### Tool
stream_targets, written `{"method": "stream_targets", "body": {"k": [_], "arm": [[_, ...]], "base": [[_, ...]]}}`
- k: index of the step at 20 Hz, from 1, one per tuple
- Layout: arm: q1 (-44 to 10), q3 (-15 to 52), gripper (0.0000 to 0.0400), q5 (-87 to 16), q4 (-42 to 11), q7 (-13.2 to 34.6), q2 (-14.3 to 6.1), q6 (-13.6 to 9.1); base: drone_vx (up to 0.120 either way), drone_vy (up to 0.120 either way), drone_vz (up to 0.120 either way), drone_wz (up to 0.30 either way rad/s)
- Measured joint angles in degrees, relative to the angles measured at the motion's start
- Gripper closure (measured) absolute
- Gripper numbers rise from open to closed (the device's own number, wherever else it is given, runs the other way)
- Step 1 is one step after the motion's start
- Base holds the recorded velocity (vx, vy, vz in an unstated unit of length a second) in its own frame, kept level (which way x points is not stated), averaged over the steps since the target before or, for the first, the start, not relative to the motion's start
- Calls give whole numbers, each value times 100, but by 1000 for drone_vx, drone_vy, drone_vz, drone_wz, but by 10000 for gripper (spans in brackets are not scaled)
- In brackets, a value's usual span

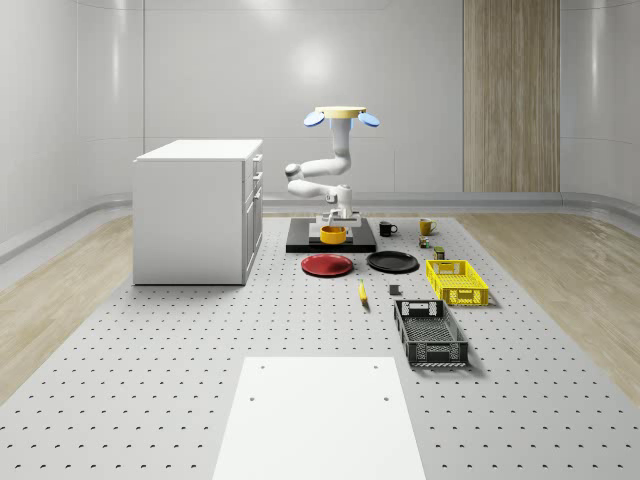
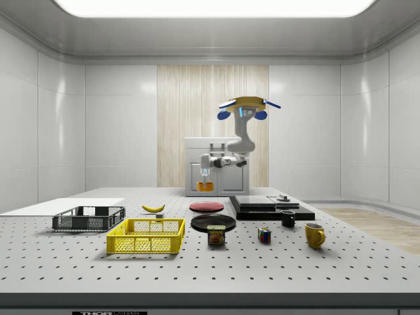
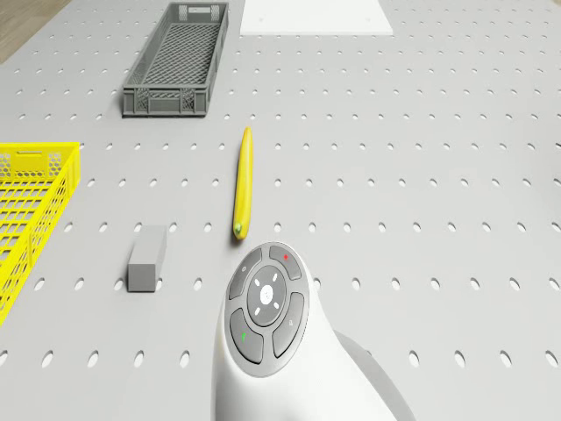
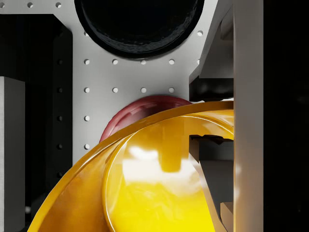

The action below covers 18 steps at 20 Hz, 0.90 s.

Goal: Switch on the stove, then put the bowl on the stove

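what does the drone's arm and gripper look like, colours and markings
The arm is glossy white with rounded segments and grey joint bands, hanging from a yellow drone with blue rotor discs. In the drone view a link end carries a grey round button pad with small red and green marks. The gripper is white and grey.

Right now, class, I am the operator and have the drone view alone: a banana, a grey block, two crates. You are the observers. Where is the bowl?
Observer: The bowl is off the table, with the hand gripping its rim.
Operator: What lies beneath it?
Observer: In the wrist view the red plate shows under it, and the black plate lies beyond.
Operator: And the drone?
Observer: The drone hovers high above the stove.
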Motion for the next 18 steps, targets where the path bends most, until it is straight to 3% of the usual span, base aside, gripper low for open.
{"method": "stream_targets", "body": {"k": [15, 18], "arm": [[-3, 1, 300, 2, 0, 2, -4, 4], [-3, 1, 300, 3, 1, 2, -5, 5]], "base": [[-120, 0, 0, 0], [-120, -107, 0, 0]]}}
